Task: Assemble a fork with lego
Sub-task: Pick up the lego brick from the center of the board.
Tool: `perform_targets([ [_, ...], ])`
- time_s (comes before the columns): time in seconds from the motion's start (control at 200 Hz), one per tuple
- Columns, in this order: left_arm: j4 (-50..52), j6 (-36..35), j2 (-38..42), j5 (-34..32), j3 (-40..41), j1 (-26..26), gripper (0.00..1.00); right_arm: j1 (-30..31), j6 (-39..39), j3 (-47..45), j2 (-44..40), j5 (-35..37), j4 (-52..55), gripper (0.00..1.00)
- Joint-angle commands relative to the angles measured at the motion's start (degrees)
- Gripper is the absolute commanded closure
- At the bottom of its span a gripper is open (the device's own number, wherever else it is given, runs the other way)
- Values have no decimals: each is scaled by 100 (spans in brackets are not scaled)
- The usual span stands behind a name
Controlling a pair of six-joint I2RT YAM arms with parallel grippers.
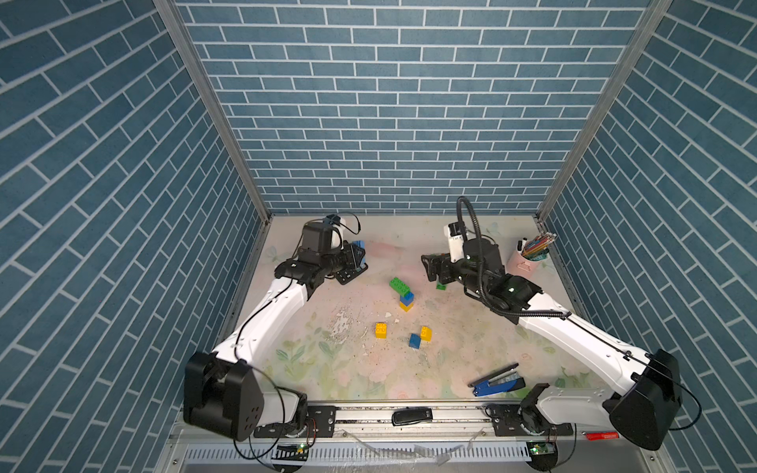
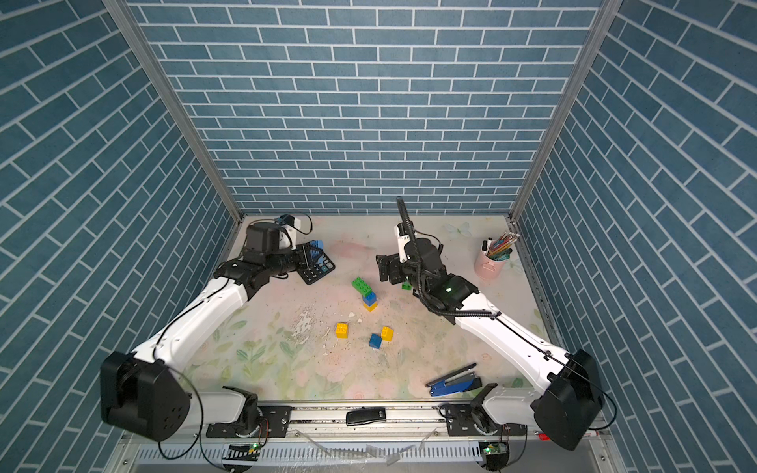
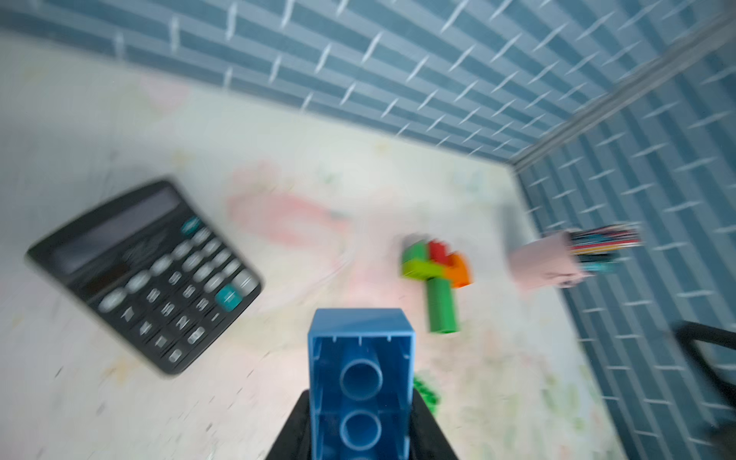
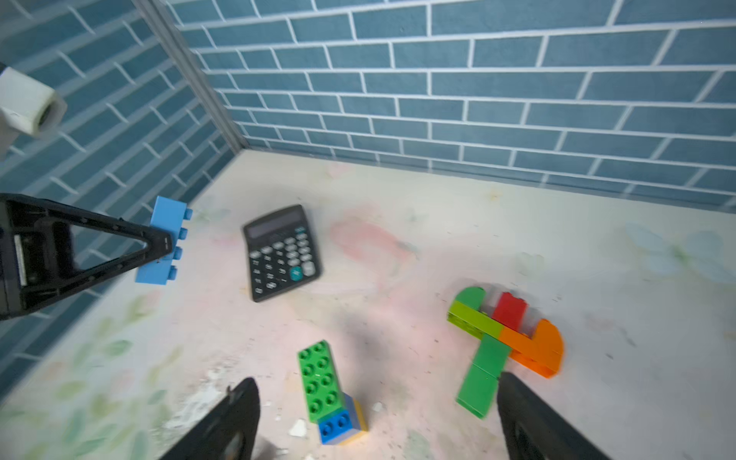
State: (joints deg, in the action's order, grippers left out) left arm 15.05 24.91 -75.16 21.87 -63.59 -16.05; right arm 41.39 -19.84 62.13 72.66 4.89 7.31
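Lego bricks (image 2: 342, 330) of chunky studded plastic sit on the pale flowery table (image 1: 311, 368). Nearest the robot's base, on its right, lies a blue and black stapler (image 1: 497, 383). A bit farther, in the middle, sits a square yellow brick (image 1: 381, 330). Near it are a small blue brick (image 1: 415, 340) and a second yellow brick (image 1: 426, 333), just beside each other. Past them stands a little stack (image 1: 403, 295): a long green brick on top, a blue one under it and a yellow one at the bottom. Farther on, the right gripper (image 4: 376, 380) hangs over the table with its fingers spread wide and nothing in them. Just below it lies a flat fork shape (image 4: 502, 338) made of green, lime, red and orange bricks. At the far left, the left gripper (image 3: 360, 394) squeezes a long light-blue brick (image 4: 165, 215) tight and holds it up off the table, near a black plastic calculator (image 4: 282, 253). In the far right corner stands a pink cup (image 1: 522, 262) full of coloured pencils.
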Motion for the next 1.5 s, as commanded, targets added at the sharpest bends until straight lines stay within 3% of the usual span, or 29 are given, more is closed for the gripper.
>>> perform_targets([
  [0.0,-1377,241,472,1696,206,15,67,-609,-1109,-233,-279,-2528,-1520,9],
  [0.15,-2924,1133,625,3053,48,-48,66,-1294,-3007,-339,40,-4704,-4201,12],
  [0.235,-3197,1297,571,3630,-243,-232,65,-1385,-3897,-7,364,-5437,-5226,12],
  [0.33,-2930,977,581,3928,-586,-546,64,-1347,-4363,481,612,-5845,-5464,14],
  [0.47,-2663,671,531,4016,-934,-913,64,-1008,-3439,1036,583,-5931,-4060,18],
  [0.61,-2903,863,482,4038,-1060,-1017,64,-945,-3933,899,679,-5977,-4842,28],
  [1.035,-2913,856,384,4018,-1059,-1085,64,-596,-3948,795,666,-5916,-5362,50],
  [1.255,-2829,815,413,4036,-1040,-1088,65,-783,-3645,312,160,-5148,-5343,30],
  [1.385,-2762,766,392,4052,-1050,-1088,65,-694,-3668,545,266,-5626,-5228,21],
  [1.495,-2766,770,379,4063,-1059,-1092,65,-528,-3465,823,450,-5937,-4707,23],
])
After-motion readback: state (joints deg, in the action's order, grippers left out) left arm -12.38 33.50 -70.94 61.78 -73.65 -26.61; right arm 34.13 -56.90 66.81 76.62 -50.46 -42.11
